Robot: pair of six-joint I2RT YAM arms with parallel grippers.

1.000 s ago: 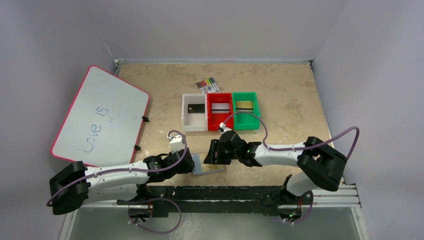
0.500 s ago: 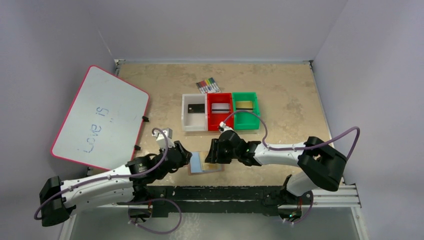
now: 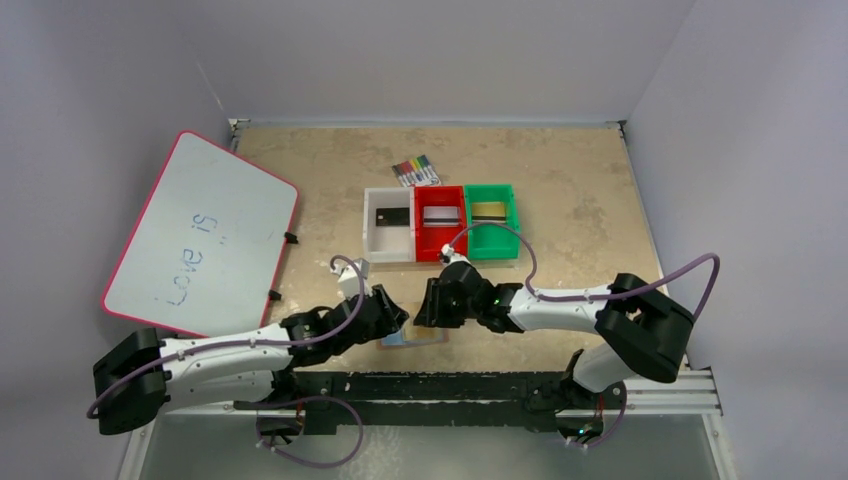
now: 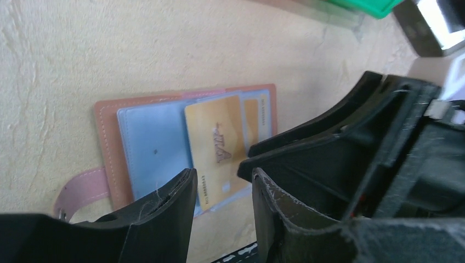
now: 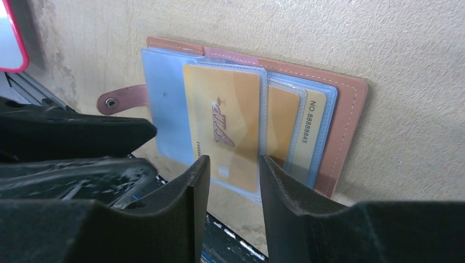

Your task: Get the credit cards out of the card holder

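The flat tan-brown leather bifold card holder (image 3: pixel 413 338) lay open, pockets up, on the beige table (image 3: pixel 570 190) close to its near edge, below and between both claws. Its long axis ran left to right along that edge. A thin gold plastic card (image 5: pixel 225 129) sat in a clear bluish sleeve (image 5: pixel 164 98), its long axis crossing the holder's and one short end pointing at the right claw (image 5: pixel 234 161). That claw hung narrowly parted and held nothing. The left claw (image 4: pixel 222 175) did the same. The card would probably be light, stiff and slick. A pinch on that near short end looked best, with the leather rim pinned so the light holder would not slide.
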